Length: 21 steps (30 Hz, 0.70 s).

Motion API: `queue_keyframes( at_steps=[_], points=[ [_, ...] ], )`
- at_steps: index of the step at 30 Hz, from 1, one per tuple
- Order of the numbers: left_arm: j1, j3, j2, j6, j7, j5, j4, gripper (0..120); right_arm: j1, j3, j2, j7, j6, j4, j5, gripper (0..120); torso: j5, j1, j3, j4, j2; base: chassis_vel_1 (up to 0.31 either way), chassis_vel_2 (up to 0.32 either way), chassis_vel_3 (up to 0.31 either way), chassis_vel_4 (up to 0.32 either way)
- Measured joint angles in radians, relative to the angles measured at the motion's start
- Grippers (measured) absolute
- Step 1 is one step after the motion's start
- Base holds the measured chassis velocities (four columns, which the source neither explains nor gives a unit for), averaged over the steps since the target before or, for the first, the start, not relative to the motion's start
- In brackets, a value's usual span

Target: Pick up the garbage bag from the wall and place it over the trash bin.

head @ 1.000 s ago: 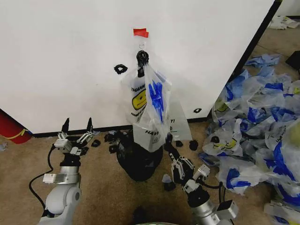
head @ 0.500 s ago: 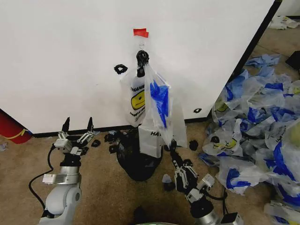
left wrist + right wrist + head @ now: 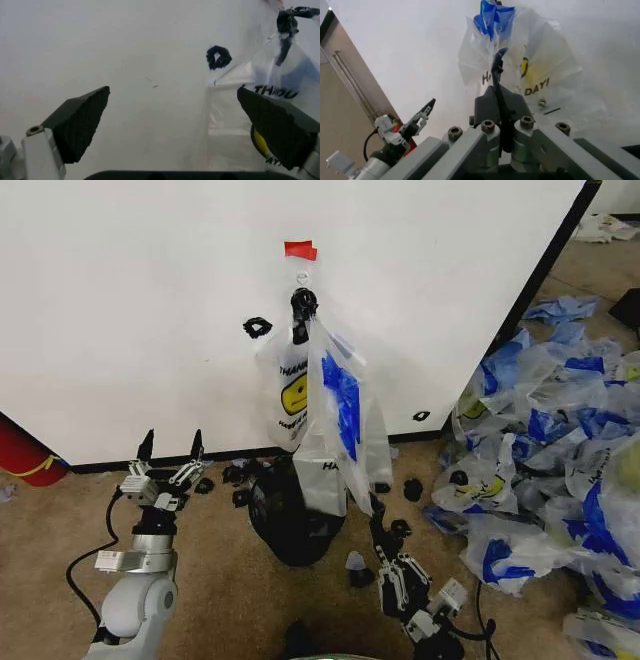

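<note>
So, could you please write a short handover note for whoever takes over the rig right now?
Left gripper: open, empty, raised left of the trash bin, facing the wall.
Right gripper: shut, low on the floor right of the bin, pinching the bag.
Garbage bag: hanging from the black clip, its bottom draped at the bin's top.
Done: nothing secured.
Left: take the bag off the clip and fit it over the bin.

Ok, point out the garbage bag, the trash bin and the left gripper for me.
garbage bag [image 3: 296, 392], head view, on the yellow smiley face.
trash bin [image 3: 283, 532], head view, on its black front wall.
left gripper [image 3: 171, 448], head view, midway between its open fingertips.
</note>
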State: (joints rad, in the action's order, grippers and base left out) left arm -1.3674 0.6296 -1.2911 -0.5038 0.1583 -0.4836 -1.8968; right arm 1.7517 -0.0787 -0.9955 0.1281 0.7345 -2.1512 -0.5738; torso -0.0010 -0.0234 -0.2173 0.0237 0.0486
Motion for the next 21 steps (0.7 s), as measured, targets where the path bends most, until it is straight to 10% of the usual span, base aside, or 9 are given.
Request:
queue_keyframes(
  at_steps=[21],
  points=[
    [-0.009, -0.006, -0.009, -0.003, 0.001, 0.008, -0.006, 100, 0.024, -0.001, -0.012, 0.002, 0.029, 0.019, 0.016, 0, -0.0001, 0.0, 0.0, 0.0, 0.0, 0.0, 0.0, 0.0, 0.0]
  ],
)
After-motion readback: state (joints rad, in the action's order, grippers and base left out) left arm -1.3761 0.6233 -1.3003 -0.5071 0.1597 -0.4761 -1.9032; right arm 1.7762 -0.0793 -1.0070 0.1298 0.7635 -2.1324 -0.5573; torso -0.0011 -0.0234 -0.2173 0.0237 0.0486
